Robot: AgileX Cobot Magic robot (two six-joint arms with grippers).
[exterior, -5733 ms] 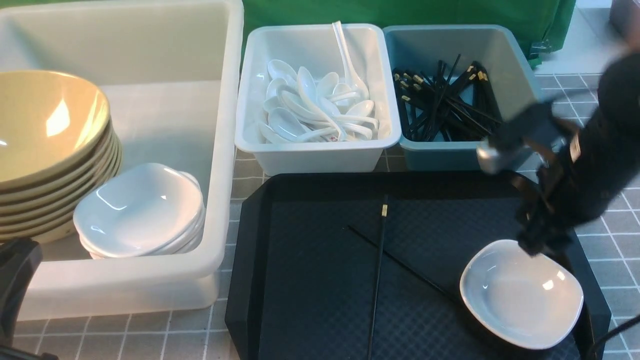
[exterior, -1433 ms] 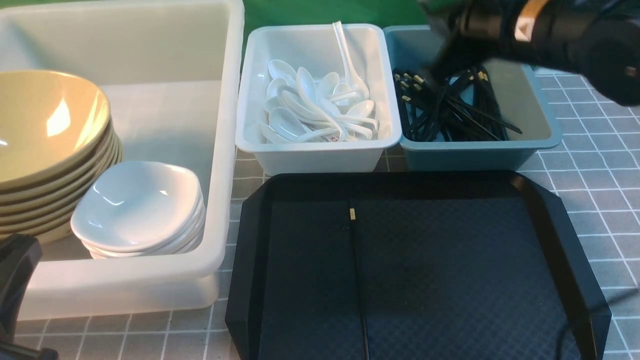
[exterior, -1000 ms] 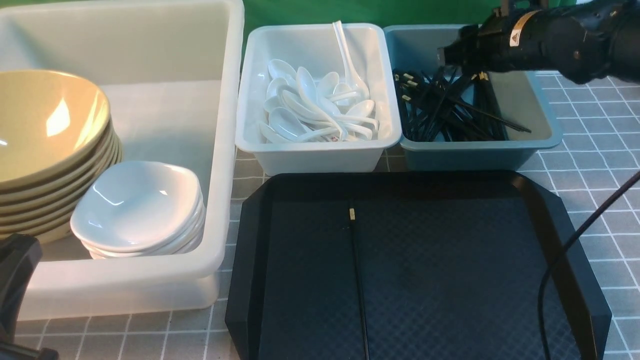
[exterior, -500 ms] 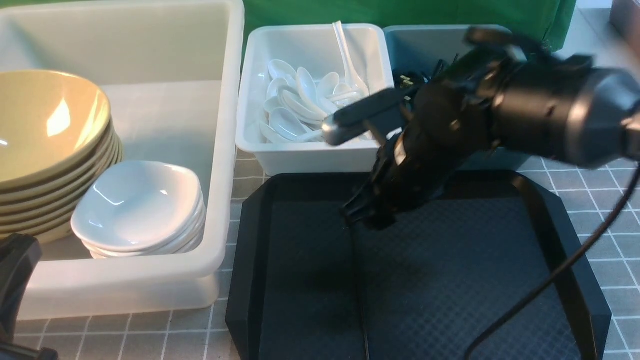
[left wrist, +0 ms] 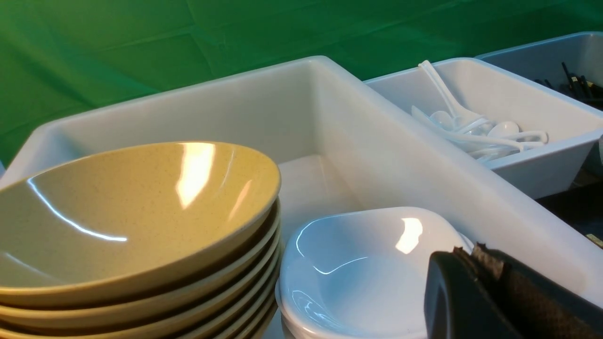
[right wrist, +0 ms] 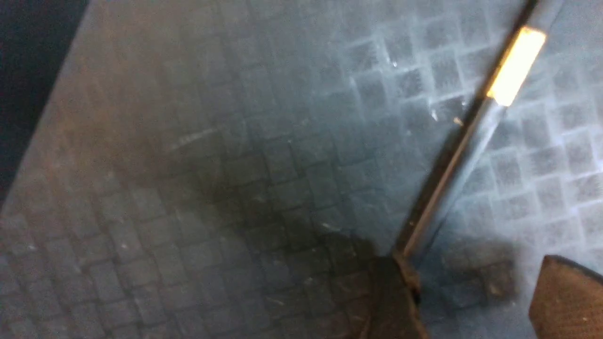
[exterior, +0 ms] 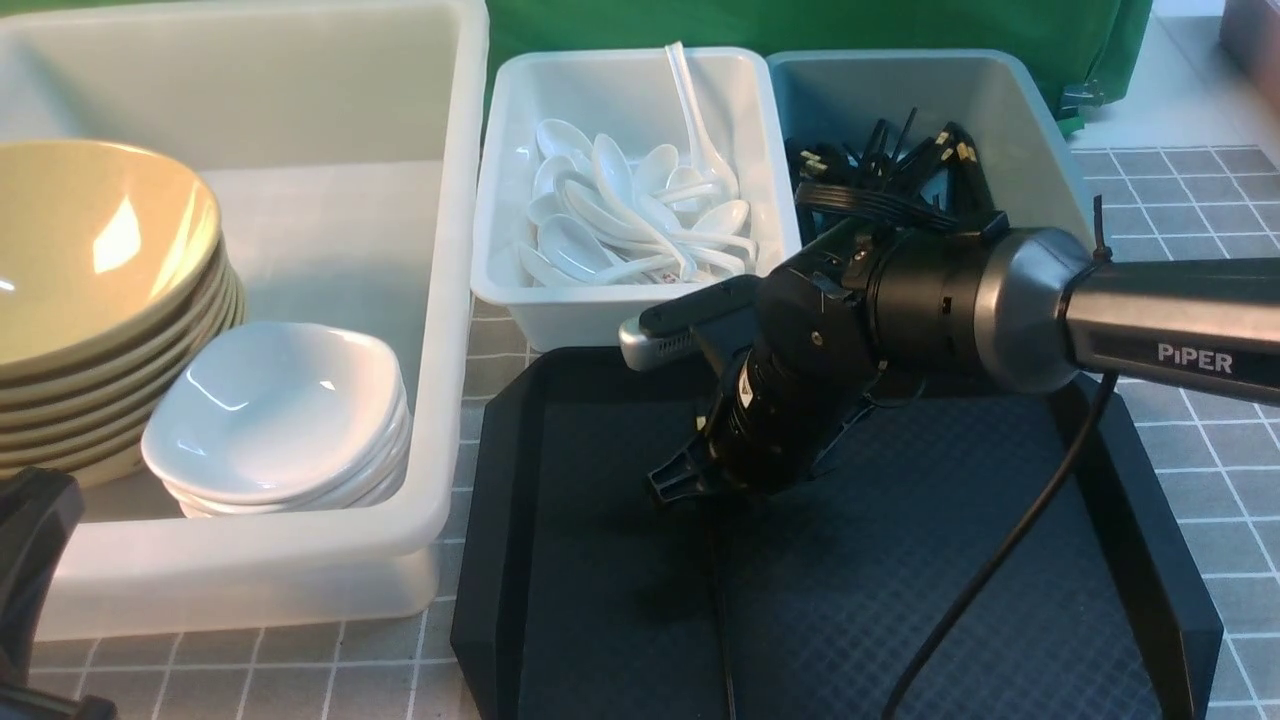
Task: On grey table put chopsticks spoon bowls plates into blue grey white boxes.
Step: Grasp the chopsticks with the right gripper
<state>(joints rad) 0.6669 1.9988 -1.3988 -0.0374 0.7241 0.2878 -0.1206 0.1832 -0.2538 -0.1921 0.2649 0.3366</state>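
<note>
One black chopstick [exterior: 722, 620] [right wrist: 452, 160] with a gold band lies on the black tray [exterior: 1000, 520]. My right gripper [exterior: 682, 484] [right wrist: 476, 282] is open just above the tray, and the stick runs alongside one finger [right wrist: 395, 301]. More chopsticks [exterior: 890, 170] fill the blue-grey box [exterior: 1040, 150]. Spoons [exterior: 630, 220] lie in the small white box [exterior: 640, 320]. Tan bowls [exterior: 90, 260] and white plates [exterior: 280, 410] are stacked in the big off-white box [exterior: 440, 300]. My left gripper [left wrist: 476, 254] is shut and empty beside the plates [left wrist: 367, 263].
The three boxes stand side by side on the grey table [exterior: 1200, 450], behind and left of the tray. The right arm's cable [exterior: 1000, 560] hangs across the tray. A green cloth [exterior: 800, 25] hangs behind the boxes.
My right arm has swung from above the blue-grey box down onto the tray, over the stick's gold-banded end. The plate and a second chopstick seen on the tray earlier are gone.
</note>
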